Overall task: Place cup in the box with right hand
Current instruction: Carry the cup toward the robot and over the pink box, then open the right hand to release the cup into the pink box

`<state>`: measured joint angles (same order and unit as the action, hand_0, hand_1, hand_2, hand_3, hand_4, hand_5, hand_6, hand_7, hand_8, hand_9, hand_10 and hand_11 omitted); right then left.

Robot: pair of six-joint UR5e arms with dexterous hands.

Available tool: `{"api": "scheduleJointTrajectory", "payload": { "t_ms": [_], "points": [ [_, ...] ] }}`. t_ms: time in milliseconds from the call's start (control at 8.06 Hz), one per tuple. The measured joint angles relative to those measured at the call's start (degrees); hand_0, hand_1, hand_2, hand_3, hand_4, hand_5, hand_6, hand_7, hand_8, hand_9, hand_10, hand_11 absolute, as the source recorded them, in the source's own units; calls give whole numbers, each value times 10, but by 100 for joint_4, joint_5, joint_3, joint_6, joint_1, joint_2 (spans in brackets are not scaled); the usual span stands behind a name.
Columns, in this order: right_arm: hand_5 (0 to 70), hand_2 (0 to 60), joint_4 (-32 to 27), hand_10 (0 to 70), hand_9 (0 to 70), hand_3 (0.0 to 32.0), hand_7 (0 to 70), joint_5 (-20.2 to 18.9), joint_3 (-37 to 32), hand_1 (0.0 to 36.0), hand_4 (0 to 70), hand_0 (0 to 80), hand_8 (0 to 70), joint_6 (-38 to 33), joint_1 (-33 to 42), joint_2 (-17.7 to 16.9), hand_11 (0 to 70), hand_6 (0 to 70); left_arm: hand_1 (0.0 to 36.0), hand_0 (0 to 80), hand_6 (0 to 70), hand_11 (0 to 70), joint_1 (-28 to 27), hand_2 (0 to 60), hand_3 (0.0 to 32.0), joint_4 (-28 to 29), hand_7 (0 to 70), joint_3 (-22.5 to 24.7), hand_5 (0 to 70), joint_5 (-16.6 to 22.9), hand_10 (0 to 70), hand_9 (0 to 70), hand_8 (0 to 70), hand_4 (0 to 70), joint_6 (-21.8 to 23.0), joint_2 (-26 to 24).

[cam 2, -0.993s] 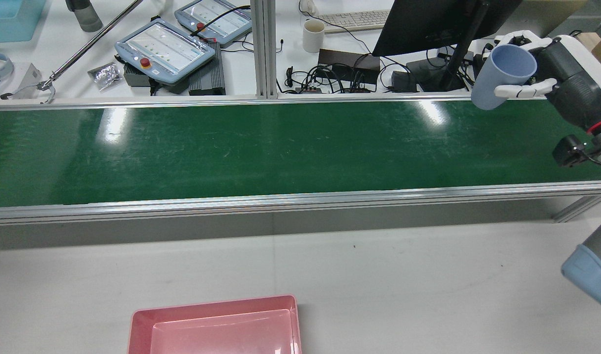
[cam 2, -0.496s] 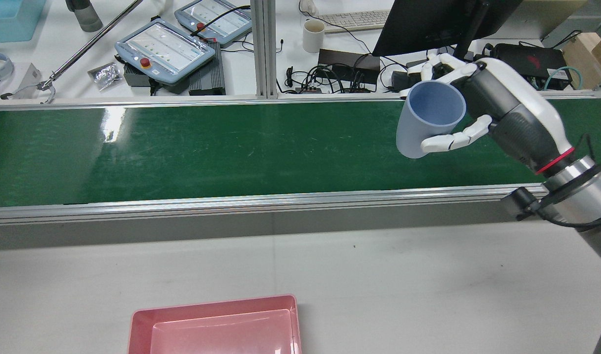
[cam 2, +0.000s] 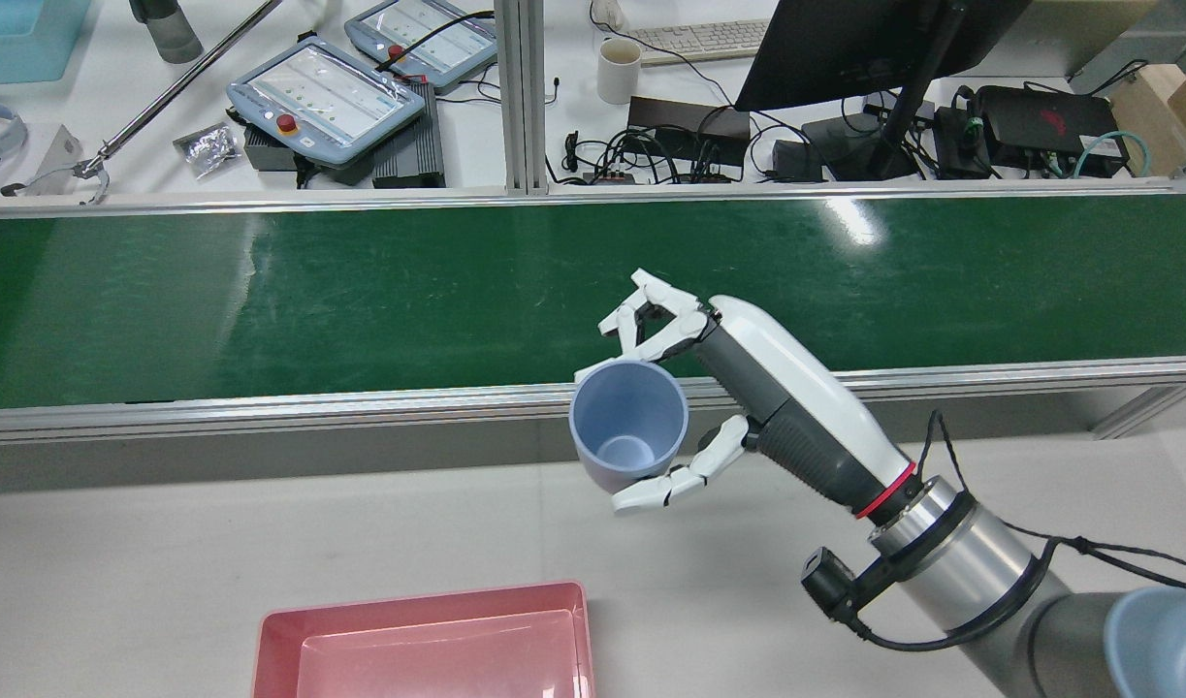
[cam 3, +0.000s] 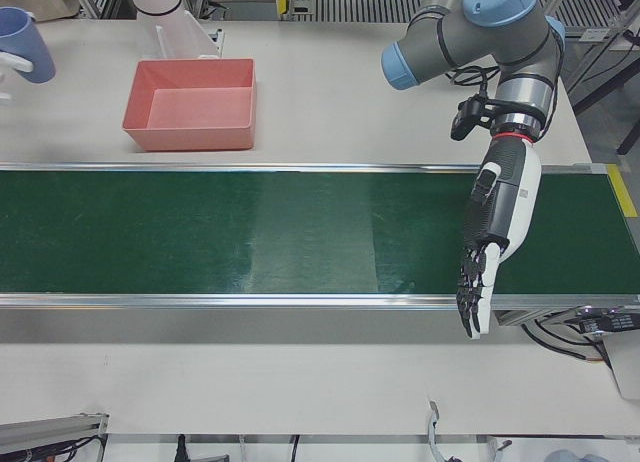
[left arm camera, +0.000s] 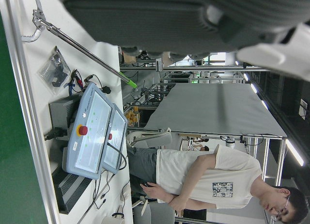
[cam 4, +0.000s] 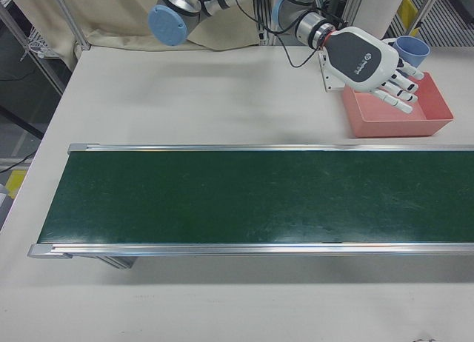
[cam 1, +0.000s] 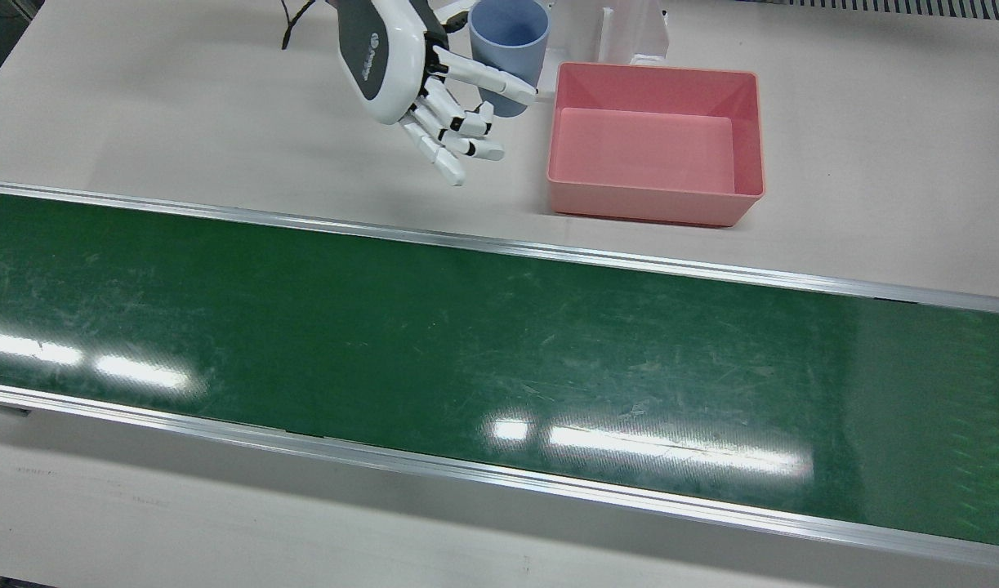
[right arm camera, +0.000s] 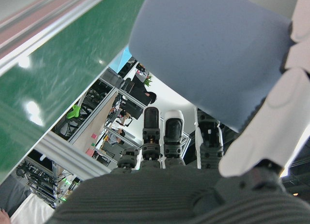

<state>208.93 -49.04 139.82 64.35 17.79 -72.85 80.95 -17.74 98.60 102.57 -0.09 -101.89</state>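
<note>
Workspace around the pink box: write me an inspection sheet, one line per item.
Surface: white table with a bare green conveyor belt across it.
Job's things: blue cup upright, held in the air beside the pink box, not yet over it; the box holds nothing.
Clutter: nothing seen on the belt or near the box.
Hands: right hand shut on the cup; left hand open, fingers straight, hanging over the belt's far end.
Cables: black cable loops along the right wrist, off the table.
Surroundings: teach pendants, white mug, keyboard and monitor on the desk beyond the belt.
</note>
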Motion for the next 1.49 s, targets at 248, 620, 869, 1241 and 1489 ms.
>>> {"api": "scheduleJointTrajectory", "payload": {
  "t_ms": [248,620,869,1241,1489],
  "points": [
    [0,332,-347,68,333,0,700,476,-121,103,700,469,148,779,-942,149,87,168,0,0,0,0,0,0,0,2,0,1,0,0,0,0,0,0,0,1],
    [0,0,-1134,16,249,0,680,834,-822,0,700,323,111,1096,-1403,175,8,136,0,0,0,0,0,0,0,13,0,-1,0,0,0,0,0,0,0,2],
    [0,152,-1345,0,95,0,286,1069,-1082,0,404,0,36,1099,-1490,220,0,54,0,0,0,0,0,0,0,16,0,-6,0,0,0,0,0,0,0,3],
    [0,245,-1391,0,34,120,138,1137,-1190,0,93,0,15,1055,-1562,275,0,0,0,0,0,0,0,0,0,19,0,-7,0,0,0,0,0,0,0,3],
    [0,212,-1392,0,53,210,172,1141,-1230,0,133,0,26,1020,-1581,306,0,0,0,0,0,0,0,0,0,23,0,-8,0,0,0,0,0,0,0,3]
  ]
}}
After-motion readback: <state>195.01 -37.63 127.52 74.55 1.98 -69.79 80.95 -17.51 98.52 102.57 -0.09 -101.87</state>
